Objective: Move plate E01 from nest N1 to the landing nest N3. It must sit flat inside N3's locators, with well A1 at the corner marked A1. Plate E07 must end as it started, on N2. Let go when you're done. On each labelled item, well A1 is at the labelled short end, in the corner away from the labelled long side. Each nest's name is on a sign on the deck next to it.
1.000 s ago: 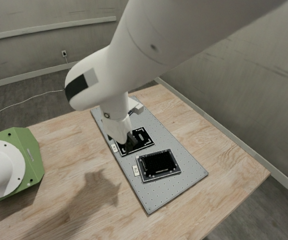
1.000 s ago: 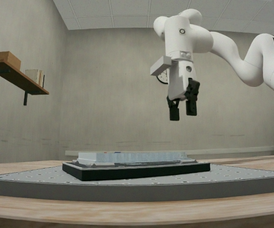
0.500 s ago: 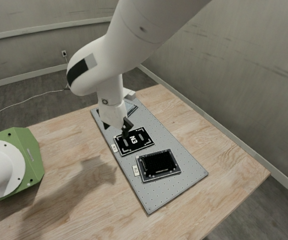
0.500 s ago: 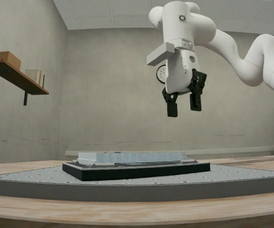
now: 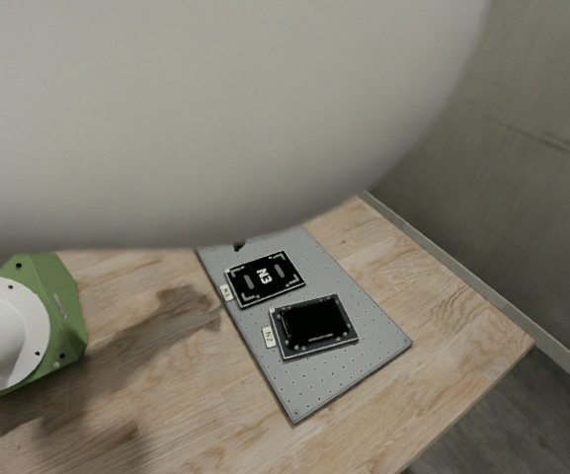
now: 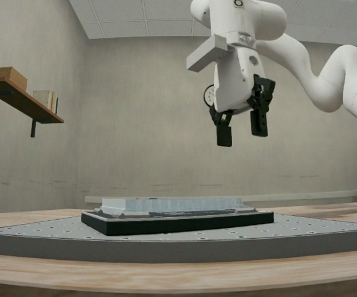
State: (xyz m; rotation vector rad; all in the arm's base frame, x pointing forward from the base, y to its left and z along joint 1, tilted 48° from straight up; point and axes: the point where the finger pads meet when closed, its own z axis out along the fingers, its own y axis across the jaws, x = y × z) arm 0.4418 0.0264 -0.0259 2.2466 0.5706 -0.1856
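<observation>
In the exterior view, my gripper is open and empty. It hangs high above the grey deck. A pale plate lies flat on a black nest below it; I cannot read its label. In the top view, nest N3 is bare, with its white name and corner marks showing. A dark plate sits on nest N2. My arm's white link fills the upper part of this view and hides nest N1 and the gripper.
Small signs N3 and N2 stand left of their nests. The green robot base is at the table's left. The wooden table ends at the right. A wall shelf hangs far left.
</observation>
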